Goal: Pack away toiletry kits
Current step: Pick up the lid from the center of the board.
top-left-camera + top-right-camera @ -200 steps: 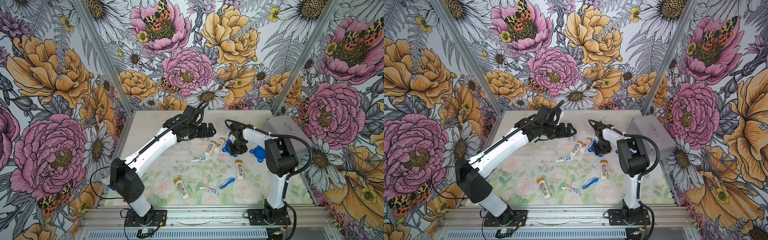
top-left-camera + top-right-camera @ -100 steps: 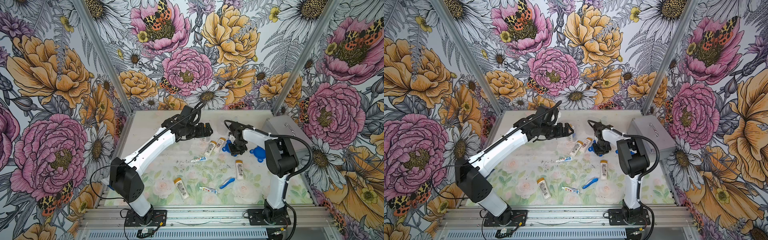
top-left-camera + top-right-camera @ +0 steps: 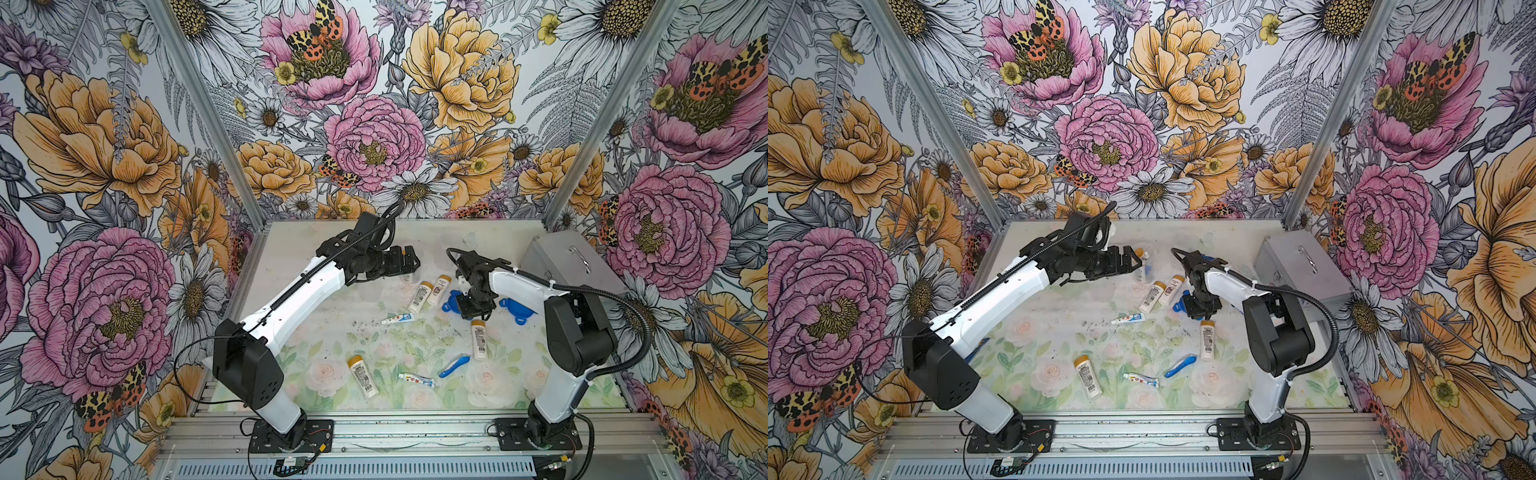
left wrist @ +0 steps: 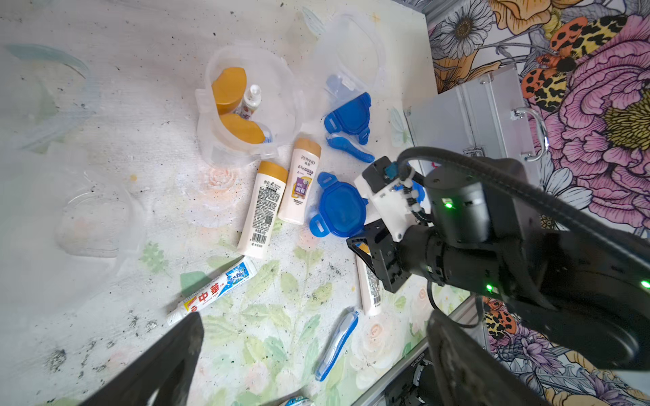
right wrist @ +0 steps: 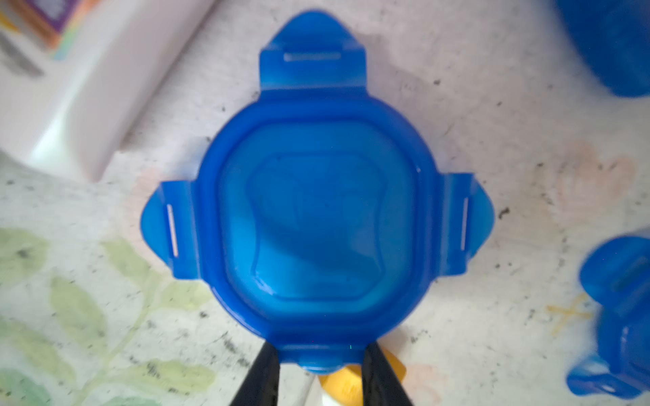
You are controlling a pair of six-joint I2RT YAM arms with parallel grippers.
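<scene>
Blue lid (image 5: 316, 218) is pinched by one tab in my right pincer (image 5: 322, 353); left pincer (image 3: 409, 261) hangs open, empty. Next, I reckon: lift it onto the filled cup (image 4: 246, 105).

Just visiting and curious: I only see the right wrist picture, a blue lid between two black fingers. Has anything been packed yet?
Observer: Yes. In the left wrist view a clear cup holds two orange-capped bottles.
Visitor: What is the other arm doing?
Observer: The left fingers stand wide apart, holding nothing.
Visitor: Much left to pack?
Observer: Four loose bottles lie unpacked, two of them beside your blue lid.
</scene>
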